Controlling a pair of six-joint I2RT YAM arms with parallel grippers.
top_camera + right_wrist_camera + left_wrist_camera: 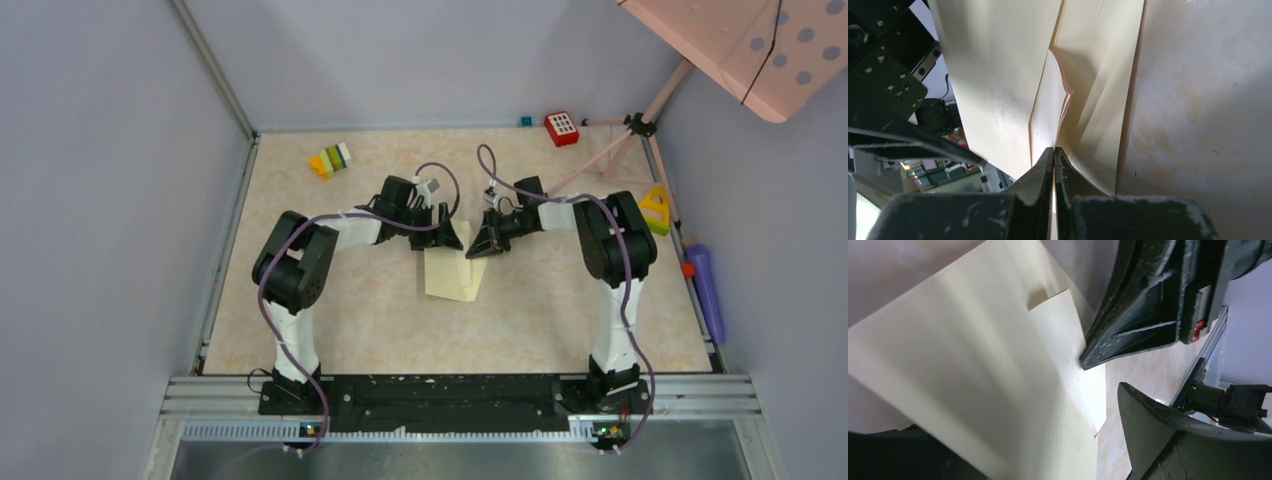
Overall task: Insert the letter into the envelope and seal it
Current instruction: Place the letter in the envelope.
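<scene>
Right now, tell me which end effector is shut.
The right end effector, fingers pinched together on the envelope; the left end effector stands wide open.

A robotics lab cell: plain grey partition walls (100, 150) box in a beige marbled bench (300, 330), with a ribbed aluminium mounting rail (460, 385) and a pink-legged tripod (638, 125).

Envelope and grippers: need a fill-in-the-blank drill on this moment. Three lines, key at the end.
1. The right gripper has its jaws ___.
2. The left gripper has its jaws ___, one finger on each side of the paper in its wrist view.
3. The envelope lies near the ___ of the table, just in front of both grippers.

Missing words: shut; open; middle
</scene>
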